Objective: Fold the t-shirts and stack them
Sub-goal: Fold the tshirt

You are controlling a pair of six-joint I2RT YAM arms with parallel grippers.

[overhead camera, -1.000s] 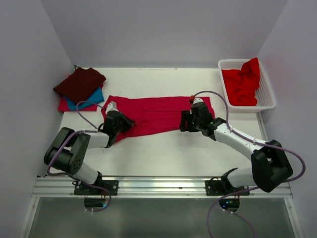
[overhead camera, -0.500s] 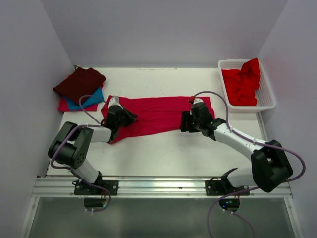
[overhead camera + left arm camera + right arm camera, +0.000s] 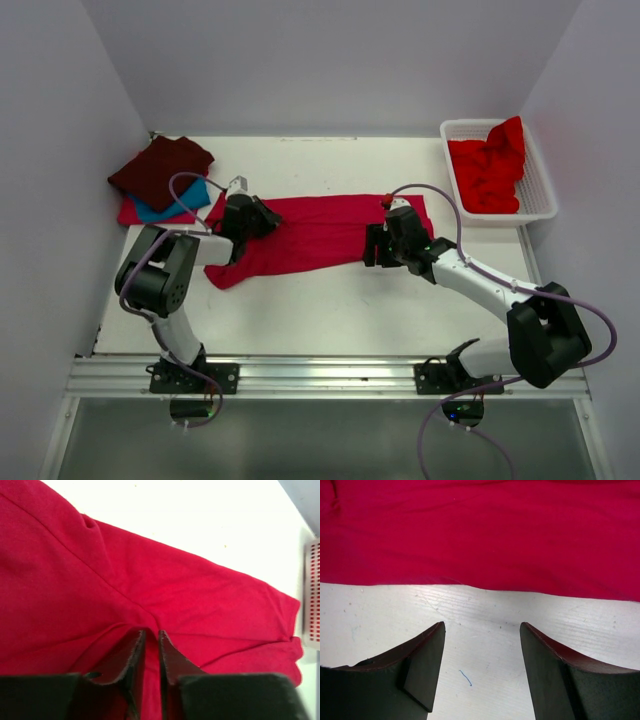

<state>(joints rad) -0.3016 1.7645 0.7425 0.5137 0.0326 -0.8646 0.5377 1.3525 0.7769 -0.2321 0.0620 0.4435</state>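
Note:
A crimson-pink t-shirt lies folded into a long band across the middle of the table. My left gripper is slightly open over the left part of this shirt. My right gripper is open and empty, its fingertips over bare table just short of the shirt's near edge. A dark maroon shirt lies folded on a teal blue shirt and a pink-red shirt at the back left. Bright red shirts fill the basket.
The white lattice basket stands at the back right corner; its rim shows in the left wrist view. Walls close in the table at the back and both sides. The metal rail runs along the near edge.
My left gripper has moved away from the near edge toward the back with the shirt's left end, dragging the cloth along. My right arm has stayed still.

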